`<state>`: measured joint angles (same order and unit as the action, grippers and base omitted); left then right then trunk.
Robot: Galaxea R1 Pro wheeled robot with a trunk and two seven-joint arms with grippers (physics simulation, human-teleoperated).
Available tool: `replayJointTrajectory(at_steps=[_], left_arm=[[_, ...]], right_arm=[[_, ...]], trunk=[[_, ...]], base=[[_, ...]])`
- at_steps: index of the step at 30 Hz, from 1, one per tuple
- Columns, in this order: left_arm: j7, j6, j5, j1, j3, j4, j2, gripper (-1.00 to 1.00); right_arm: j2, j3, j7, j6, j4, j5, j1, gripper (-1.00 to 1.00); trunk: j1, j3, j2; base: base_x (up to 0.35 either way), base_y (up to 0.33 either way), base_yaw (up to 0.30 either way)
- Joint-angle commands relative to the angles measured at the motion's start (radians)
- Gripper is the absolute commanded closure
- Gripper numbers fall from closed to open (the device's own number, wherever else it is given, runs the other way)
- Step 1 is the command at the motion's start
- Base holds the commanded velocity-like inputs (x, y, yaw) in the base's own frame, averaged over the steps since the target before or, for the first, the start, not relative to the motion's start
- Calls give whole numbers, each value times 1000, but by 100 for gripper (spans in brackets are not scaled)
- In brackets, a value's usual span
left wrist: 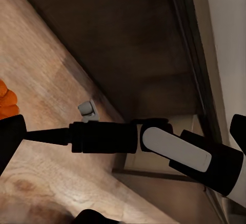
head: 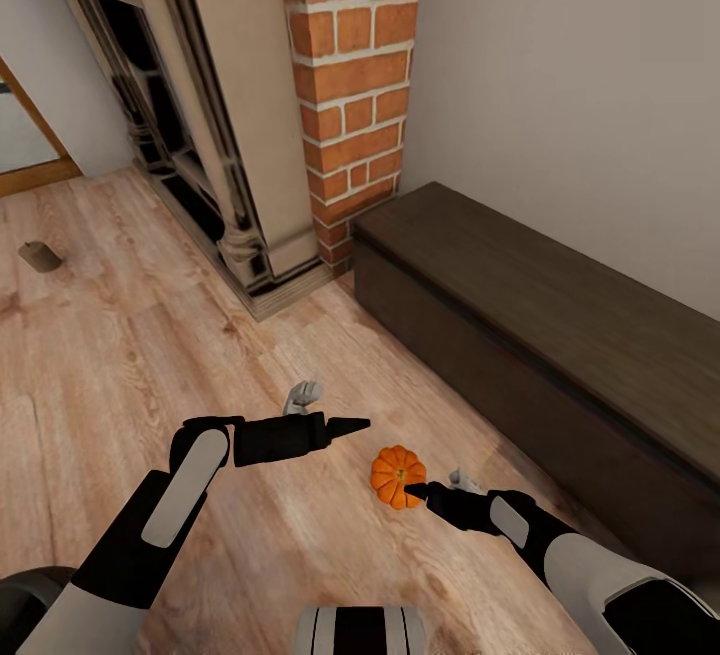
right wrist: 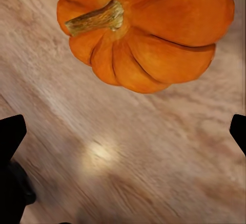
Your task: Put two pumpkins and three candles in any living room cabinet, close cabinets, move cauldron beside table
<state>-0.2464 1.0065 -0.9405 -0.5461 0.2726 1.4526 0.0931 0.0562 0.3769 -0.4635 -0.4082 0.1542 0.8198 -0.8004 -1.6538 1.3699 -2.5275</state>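
Observation:
An orange ribbed pumpkin point(head: 397, 475) sits on the wood floor, a short way in front of the long dark-brown cabinet point(head: 540, 335). My right gripper point(head: 416, 488) hovers just over the pumpkin's near side. In the right wrist view the pumpkin point(right wrist: 148, 29) lies ahead of my right gripper point(right wrist: 123, 134), whose wide-apart fingertips point(right wrist: 10, 134) hold nothing. My left gripper point(head: 350, 425) points toward the cabinet, left of the pumpkin, open and empty. A squat tan candle point(head: 40, 255) rests on the floor far to the left. The cabinet's front looks closed.
A brick column point(head: 350, 85) and a pale fireplace surround point(head: 240, 135) stand at the cabinet's left end. Bare wood floor point(head: 130, 355) stretches between me and the candle. In the left wrist view my right forearm point(left wrist: 169, 149) crosses in front of the cabinet point(left wrist: 133, 34).

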Motion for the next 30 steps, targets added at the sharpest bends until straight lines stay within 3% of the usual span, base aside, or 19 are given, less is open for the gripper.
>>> replayJointTrajectory(at_steps=[1,19,30], left_arm=[[-9,1,8,0,0,0,0,-100],[-6,1,6,-1,0,0,0,-100],[-5,1,8,0,0,0,0,-100]], right_arm=[[1,4,-1,-4,1,5,0,-100],[2,4,-48,0,1,4,0,-100],[2,4,-51,0,-1,5,0,-100]], trunk=[[0,5,-1],[0,5,-1],[0,5,-1]], base=[[0,0,0],[1,0,0],[122,0,0]])
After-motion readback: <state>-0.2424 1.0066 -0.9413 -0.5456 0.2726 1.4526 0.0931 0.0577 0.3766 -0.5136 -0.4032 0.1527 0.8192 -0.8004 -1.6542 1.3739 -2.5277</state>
